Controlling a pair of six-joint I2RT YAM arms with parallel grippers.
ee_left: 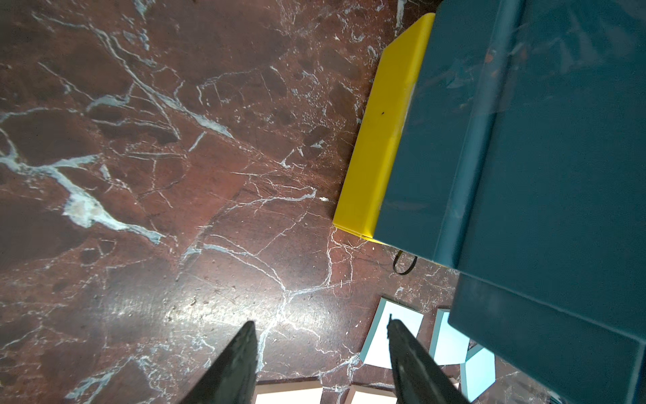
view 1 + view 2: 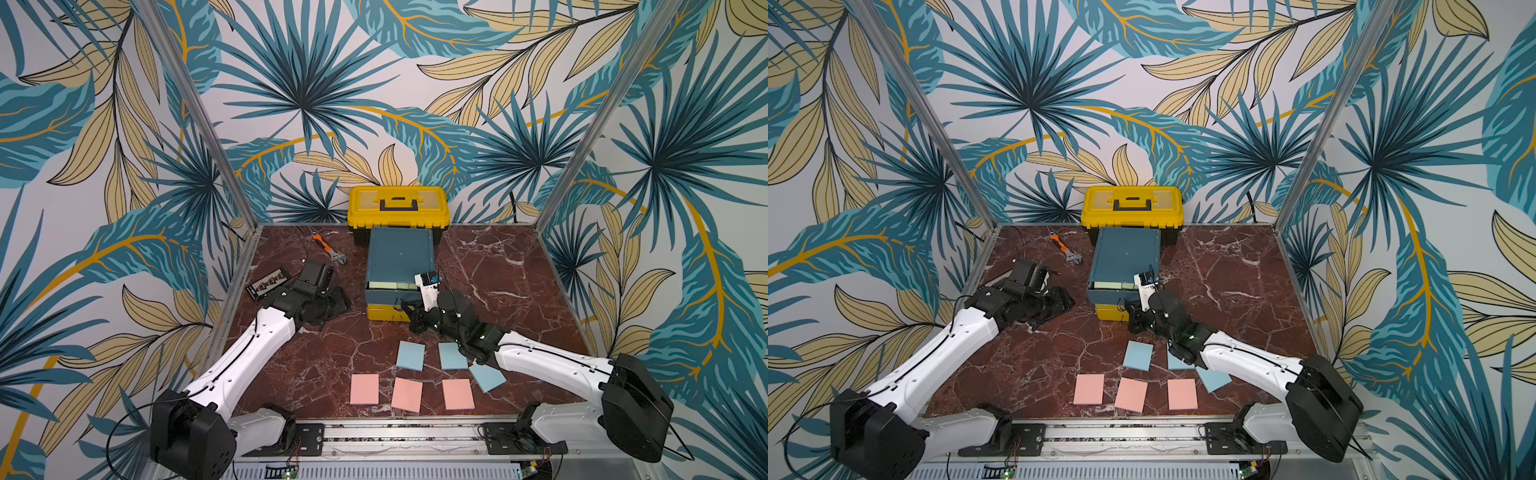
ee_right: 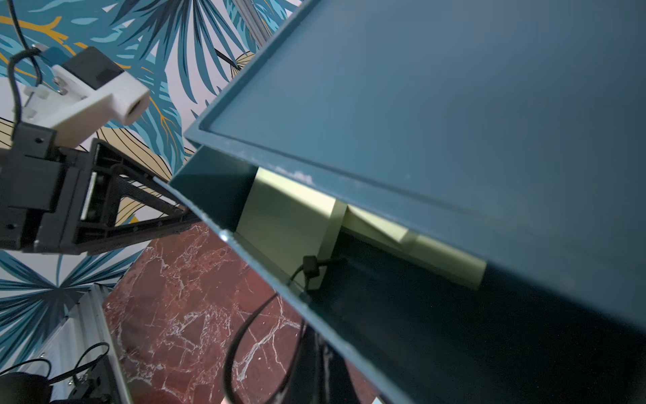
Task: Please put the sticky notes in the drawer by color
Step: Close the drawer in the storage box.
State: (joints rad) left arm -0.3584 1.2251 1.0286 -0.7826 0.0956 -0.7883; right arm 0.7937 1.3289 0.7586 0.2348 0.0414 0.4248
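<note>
The teal drawer cabinet (image 2: 401,253) stands mid-table with its top teal drawer (image 2: 384,297) pulled out. Pale green sticky notes (image 3: 286,217) lie inside it. My right gripper (image 2: 409,313) is at the drawer front, shut on its black loop pull (image 3: 241,342). Three light blue sticky notes (image 2: 410,354) and three salmon pink ones (image 2: 364,389) lie flat on the marble near the front edge. My left gripper (image 1: 321,328) hovers left of the cabinet over bare marble, open and empty. A yellow lower drawer (image 1: 377,140) juts slightly.
A yellow toolbox (image 2: 398,205) with a black handle sits behind the cabinet against the back wall. An orange-handled wrench (image 2: 328,249) and a black rack (image 2: 266,282) lie at the back left. Metal posts and patterned walls close both sides.
</note>
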